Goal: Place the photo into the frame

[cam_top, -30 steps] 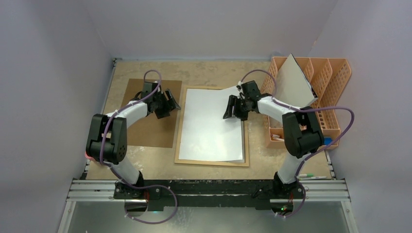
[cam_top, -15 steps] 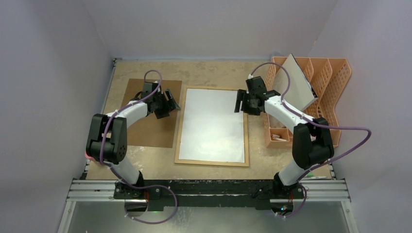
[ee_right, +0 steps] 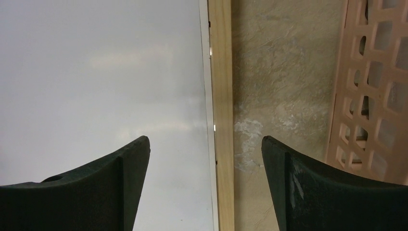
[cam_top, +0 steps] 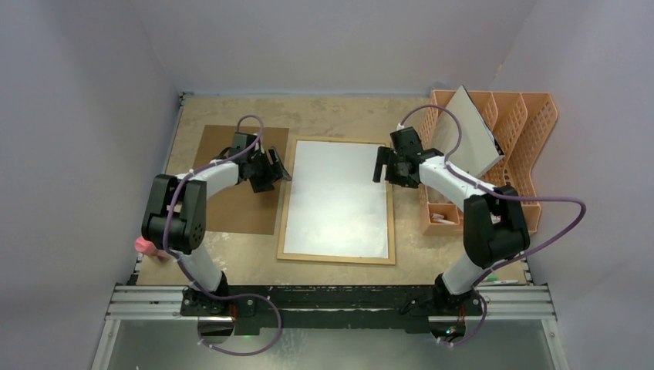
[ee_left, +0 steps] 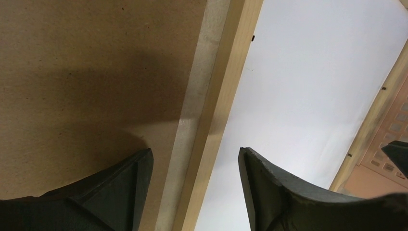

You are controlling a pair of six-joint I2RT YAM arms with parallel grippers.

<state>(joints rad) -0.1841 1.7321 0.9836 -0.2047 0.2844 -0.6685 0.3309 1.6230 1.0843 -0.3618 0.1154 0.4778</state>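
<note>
The light-wood frame (cam_top: 286,200) lies flat on the middle of the table. Inside it lies the photo (cam_top: 339,200), flat and showing only a plain white side. My left gripper (cam_top: 276,171) hovers open over the frame's left rail (ee_left: 226,86), its jaws (ee_left: 193,151) straddling the rail with nothing between them. My right gripper (cam_top: 380,164) hovers open over the right rail (ee_right: 221,72) near the top corner; its jaws (ee_right: 204,139) span the edge of the photo (ee_right: 96,72) and hold nothing.
A brown fibreboard sheet (cam_top: 231,208) lies left of the frame, under my left arm. An orange plastic rack (cam_top: 524,139) stands at the right with a grey-white board (cam_top: 466,127) leaning in it. A pink object (cam_top: 144,246) sits at the table's left edge.
My right gripper let go of the sheet's raised top-right corner, opened wider and drew back to the right rail. The sheet settled flat in the frame. My left gripper edged toward the frame.
</note>
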